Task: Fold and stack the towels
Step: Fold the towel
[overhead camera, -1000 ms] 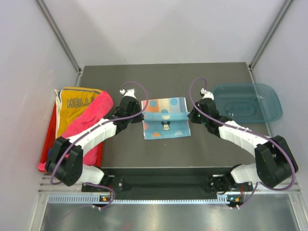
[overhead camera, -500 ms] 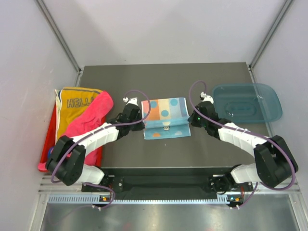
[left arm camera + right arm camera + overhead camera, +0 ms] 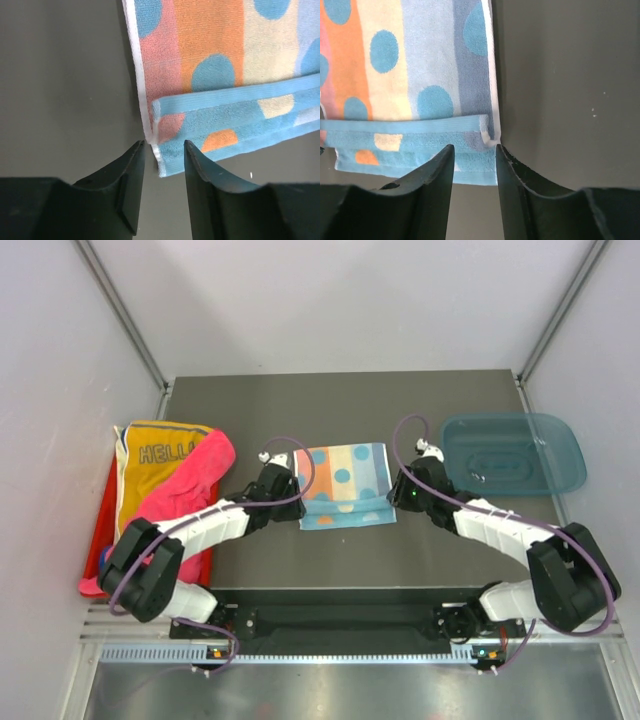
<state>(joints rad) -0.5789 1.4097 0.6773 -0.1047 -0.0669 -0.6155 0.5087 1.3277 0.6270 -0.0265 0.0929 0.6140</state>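
Blue dotted towel (image 3: pixel 343 483), long axis left-right, folded flap nearside; left fingers (image 3: pixel 126 192) and right fingers (image 3: pixel 431 192) apart.

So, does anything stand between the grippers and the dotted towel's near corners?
Nothing visible does. The left gripper and the right gripper each hang, jaws apart, right at a near corner of the folded dotted towel.

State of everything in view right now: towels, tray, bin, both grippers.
dotted towel: folded, flat at table centre.
left gripper: open, at its near left corner.
right gripper: open, at its near right corner.
yellow towel: unfolded, heaped on the tray.
pink towel: unfolded, draped over the yellow one.
red tray: under both loose towels.
teal bin: at right, no towel in it.
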